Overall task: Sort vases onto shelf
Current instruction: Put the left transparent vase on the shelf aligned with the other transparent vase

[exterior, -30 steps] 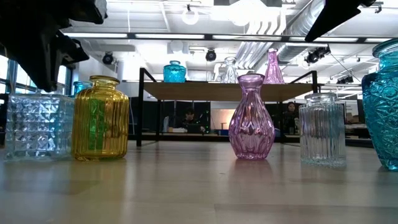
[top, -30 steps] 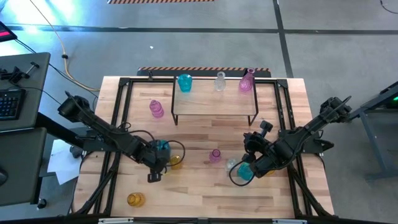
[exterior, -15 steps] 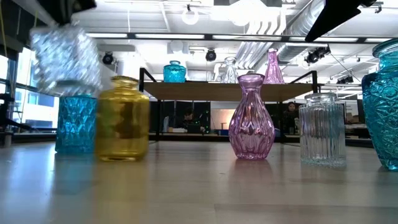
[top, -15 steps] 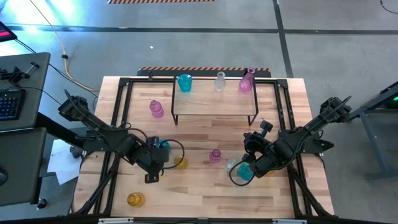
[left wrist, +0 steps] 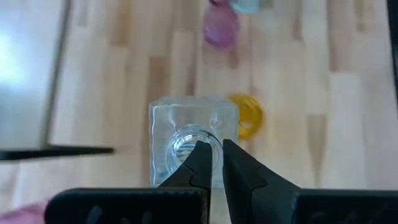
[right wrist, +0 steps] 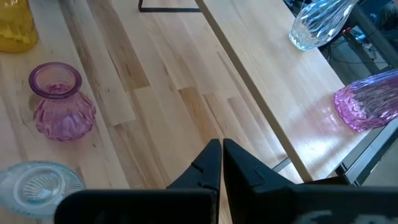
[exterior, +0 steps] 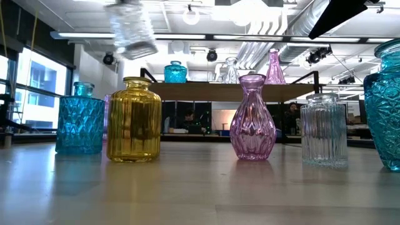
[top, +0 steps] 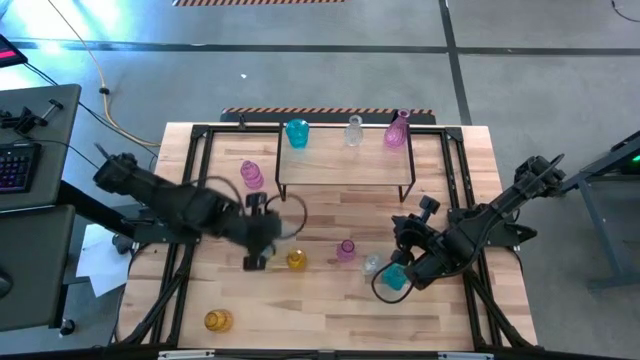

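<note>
Left gripper is clamped on the neck of a clear square vase, held in the air above the table, near the shelf's front left leg. Just beside it on the table stand a yellow vase and a teal vase. Right gripper has its fingers together, near the shelf's front right leg.
</note>
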